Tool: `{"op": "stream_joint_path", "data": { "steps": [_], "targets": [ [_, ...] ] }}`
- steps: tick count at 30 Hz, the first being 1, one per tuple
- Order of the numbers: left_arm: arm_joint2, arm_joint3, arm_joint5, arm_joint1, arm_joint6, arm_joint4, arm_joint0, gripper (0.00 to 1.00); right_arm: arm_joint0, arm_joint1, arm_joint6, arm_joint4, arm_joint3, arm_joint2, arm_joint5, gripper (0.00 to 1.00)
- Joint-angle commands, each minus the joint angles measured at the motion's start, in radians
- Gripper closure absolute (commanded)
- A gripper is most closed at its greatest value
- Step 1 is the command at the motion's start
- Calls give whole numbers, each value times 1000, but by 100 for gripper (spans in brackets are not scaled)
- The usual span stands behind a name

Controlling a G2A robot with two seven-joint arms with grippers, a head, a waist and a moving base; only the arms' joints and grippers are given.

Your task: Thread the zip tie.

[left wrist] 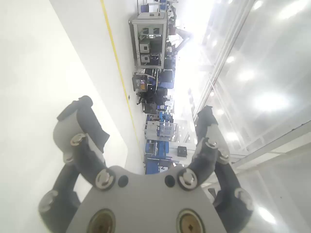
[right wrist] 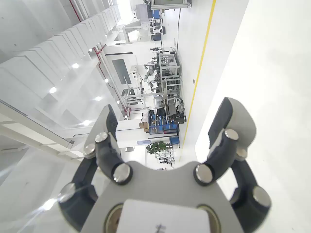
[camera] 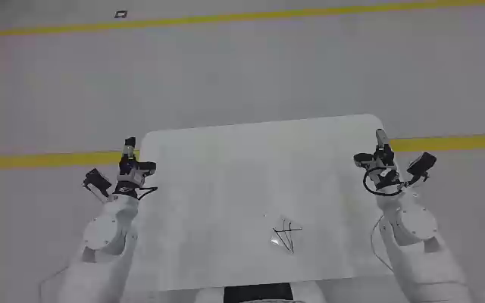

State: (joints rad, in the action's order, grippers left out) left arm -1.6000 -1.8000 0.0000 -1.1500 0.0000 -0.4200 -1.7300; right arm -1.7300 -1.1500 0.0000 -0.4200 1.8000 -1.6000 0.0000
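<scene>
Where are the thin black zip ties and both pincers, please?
Thin black zip ties [camera: 286,229]: top view, crossing point.
Left pincer [left wrist: 145,105]: left wrist view, between fingertips.
Right pincer [right wrist: 168,104]: right wrist view, between fingertips.

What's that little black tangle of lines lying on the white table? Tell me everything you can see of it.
Those look like zip ties: a few thin black strips, seemingly plastic, crossed loosely and lying flat on the white table, near the edge closest to the robot, slightly right of centre. Only the table touches them. Their heads are too small to see.
</scene>
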Motion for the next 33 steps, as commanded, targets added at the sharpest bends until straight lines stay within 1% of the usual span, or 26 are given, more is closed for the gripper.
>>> {"op": "stream_joint_path", "data": {
  "steps": [1, 2, 4, 7, 10, 11, 12, 13, 21, 22, 23, 24, 25, 27, 28, 30, 32, 33],
  "targets": [
    [9, -9, -3, 0, -22, 4, 0, 0, 0, 0, 0, 0, 0, 0, 0, 0],
    [21, -14, -10, 2, -67, 21, -4, 0, 0, 0, 0, 0, 0, 0, 0, 0],
    [24, -16, -25, 5, -124, 55, -5, 0, 0, 0, 0, 0, 0, 0, 0, 0],
    [41, -24, -30, 10, -213, 126, -12, 0, 0, 0, 0, 0, 0, 0, 0, 0],
    [63, -35, -6, 20, -349, 214, -23, 0, 0, 0, 0, 0, 0, 0, 0, 0],
    [74, -35, 22, 25, -414, 246, -28, 0, 0, 0, 0, 0, 0, 0, 0, 0],
    [73, -39, 32, 28, -447, 275, -26, 0, 0, 0, 0, 0, 0, 0, 0, 0],
    [70, -40, 29, 29, -448, 285, -25, 0, 0, 0, 0, 0, 0, 0, 0, 0],
    [70, -40, 29, 29, -448, 285, -25, 0, 0, 0, 0, 0, 0, 0, 0, 0],
    [82, -60, 17, 30, -474, 302, -20, 0, 0, 0, 0, 0, 0, 0, 0, 0],
    [100, -78, 1, 35, -525, 367, -10, 0, 0, 0, 0, 0, 0, 0, 0, 0],
    [108, -79, 0, 37, -549, 395, -3, 0, 0, 0, 0, 0, 0, 0, 0, 0],
    [125, -92, -3, 40, -595, 428, 11, 0, 0, 0, 0, 0, 0, 0, 0, 0],
    [149, -106, -7, 44, -648, 471, 34, 0, 0, 0, 0, 0, 0, 0, 0, 0],
    [169, -118, -9, 47, -692, 510, 50, 0, 0, 0, 0, 0, 0, 0, 0, 0],
    [199, -131, -2, 51, -757, 570, 73, 0, 0, 0, 0, 0, 0, 0, 0, 0],
    [222, -136, 11, 55, -802, 618, 95, 0, 0, 0, 0, 0, 0, 0, 0, 0],
    [222, -136, 11, 55, -802, 618, 95, 0, 0, 0, 0, 0, 0, 0, 0, 0]
  ]
}}
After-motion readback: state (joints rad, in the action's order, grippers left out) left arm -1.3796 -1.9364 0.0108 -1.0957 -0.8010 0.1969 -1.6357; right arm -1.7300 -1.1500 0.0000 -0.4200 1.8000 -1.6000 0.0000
